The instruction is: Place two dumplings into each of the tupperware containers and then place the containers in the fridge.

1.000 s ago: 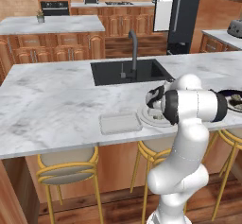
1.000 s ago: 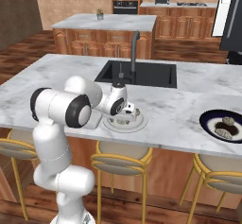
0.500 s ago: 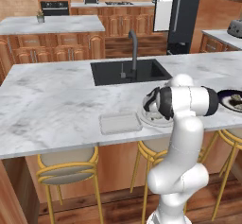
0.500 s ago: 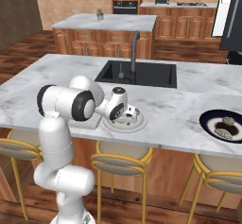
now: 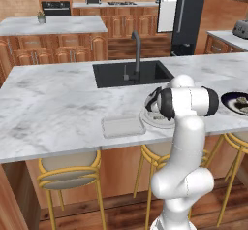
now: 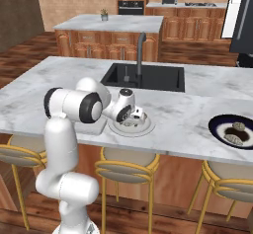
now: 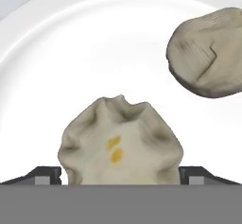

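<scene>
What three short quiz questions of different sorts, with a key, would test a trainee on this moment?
1. True or false: the gripper has shut on a dumpling.
2. Multiple choice: the pleated dumpling between the fingertips lies on A) the white plate, B) the tupperware container, C) the dark plate.
3. Short answer: how many dumplings lie on the dark plate in the right base view?

Key
1. False: the jaws stand open, one fingertip on each side of the dumpling.
2. A.
3. Two.
</scene>
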Motion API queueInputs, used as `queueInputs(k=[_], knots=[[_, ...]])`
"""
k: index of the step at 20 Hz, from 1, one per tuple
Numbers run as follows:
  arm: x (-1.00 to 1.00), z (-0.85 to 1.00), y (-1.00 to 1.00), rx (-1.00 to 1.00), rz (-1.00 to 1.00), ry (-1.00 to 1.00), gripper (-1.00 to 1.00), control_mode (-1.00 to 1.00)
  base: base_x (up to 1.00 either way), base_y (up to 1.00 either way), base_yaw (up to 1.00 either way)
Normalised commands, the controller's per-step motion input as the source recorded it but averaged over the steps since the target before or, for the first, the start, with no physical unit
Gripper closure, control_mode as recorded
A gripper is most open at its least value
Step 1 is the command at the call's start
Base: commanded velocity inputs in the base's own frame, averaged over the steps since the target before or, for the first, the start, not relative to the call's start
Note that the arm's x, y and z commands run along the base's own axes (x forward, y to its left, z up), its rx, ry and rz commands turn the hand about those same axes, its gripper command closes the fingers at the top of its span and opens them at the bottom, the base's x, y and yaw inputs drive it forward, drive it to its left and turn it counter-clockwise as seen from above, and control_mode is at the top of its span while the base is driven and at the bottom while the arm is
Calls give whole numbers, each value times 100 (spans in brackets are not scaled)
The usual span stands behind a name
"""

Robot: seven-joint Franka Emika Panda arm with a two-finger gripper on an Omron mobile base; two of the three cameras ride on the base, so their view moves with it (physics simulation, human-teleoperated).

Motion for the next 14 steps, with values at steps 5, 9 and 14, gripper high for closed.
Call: queueInputs(k=[5,9,14], knots=[[12,-11,0,0,0,0,100,-100,0,0,0],[-12,29,4,0,0,1,100,-100,0,0,0],[-73,57,53,0,0,5,100,-100,0,0,0]])
